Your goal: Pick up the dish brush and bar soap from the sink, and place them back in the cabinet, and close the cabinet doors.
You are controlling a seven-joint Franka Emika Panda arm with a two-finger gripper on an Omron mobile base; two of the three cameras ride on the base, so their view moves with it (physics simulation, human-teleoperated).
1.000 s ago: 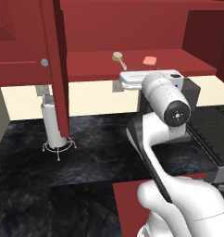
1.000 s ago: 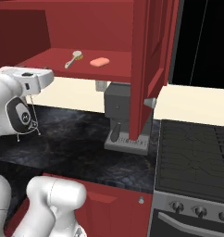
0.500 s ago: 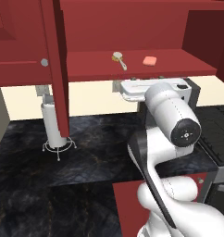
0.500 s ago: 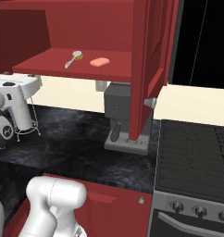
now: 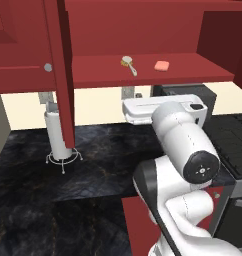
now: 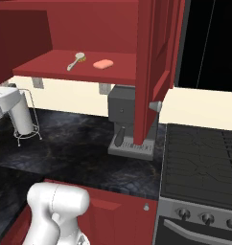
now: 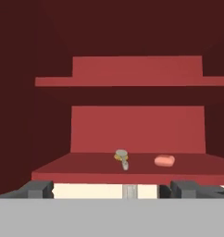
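The dish brush [image 5: 128,64] [image 6: 76,61] [image 7: 122,158] lies on the red shelf [image 5: 93,75] of the cabinet, its head toward the back. The salmon bar soap [image 5: 162,65] [image 6: 103,64] [image 7: 164,160] rests to its right, a little apart. Both cabinet doors stand open: the left one [image 5: 57,75] is edge-on with a silver knob, and the right one [image 6: 154,62] swings out over the counter. My gripper [image 7: 113,189] is open and holds nothing. It points at the cabinet from in front, above the level of the lower shelf. The white hand [image 5: 160,109] is out in front of the cabinet. The sink is out of view.
A paper towel holder [image 5: 60,135] [image 6: 23,117] stands on the black marble counter [image 5: 98,165]. A grey coffee machine [image 6: 130,124] sits under the right door. A stove [image 6: 204,162] lies to the right. An upper shelf [image 7: 132,81] shows inside the cabinet.
The hand has drawn back from the cabinet, still above the lower shelf's level. Brush, soap and doors have not moved.
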